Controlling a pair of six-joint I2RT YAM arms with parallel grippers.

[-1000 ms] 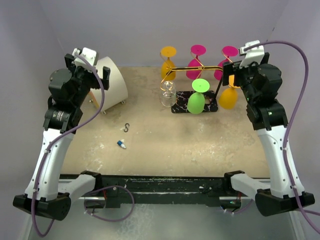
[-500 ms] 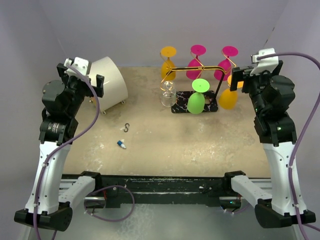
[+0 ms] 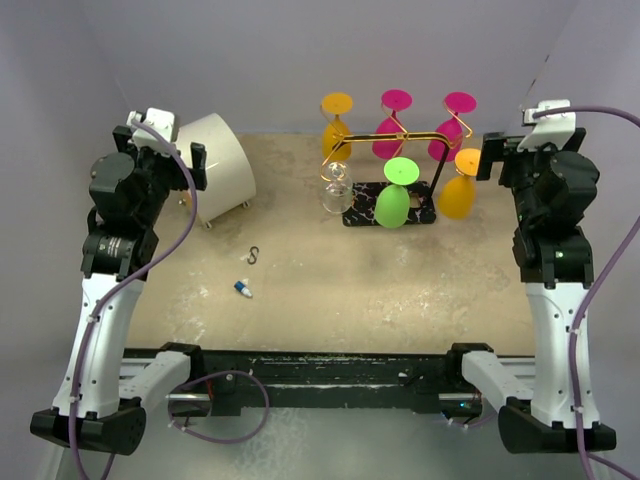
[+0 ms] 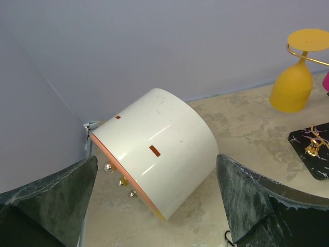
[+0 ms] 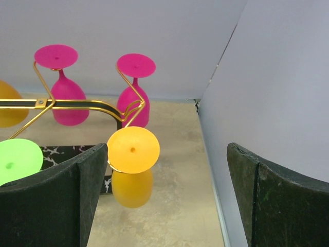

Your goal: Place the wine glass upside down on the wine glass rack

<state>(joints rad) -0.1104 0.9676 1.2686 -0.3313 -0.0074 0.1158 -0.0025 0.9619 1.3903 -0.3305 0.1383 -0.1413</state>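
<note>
The wine glass rack (image 3: 417,213) stands at the back middle, a gold wire frame on a black marbled base. Several glasses hang upside down on it: an orange wine glass (image 3: 458,190) on the right front curl, a green one (image 3: 395,200), a clear one (image 3: 335,187), two magenta ones and another orange one behind. In the right wrist view the orange glass (image 5: 132,150) hangs from the gold wire (image 5: 77,104), ahead of my open, empty right gripper (image 5: 164,200). That gripper (image 3: 520,160) is right of the glass and apart from it. My left gripper (image 3: 163,152) is open and empty in front of the white cylinder.
A white cylinder (image 3: 218,165) lies on its side at the back left, also in the left wrist view (image 4: 159,149). A small black hook (image 3: 254,255) and a small blue and white piece (image 3: 243,288) lie on the table. The right wall (image 5: 277,77) is close.
My right gripper has drawn back to the right, away from the orange glass, which stays hanging on the rack. My left arm has shifted slightly left.
</note>
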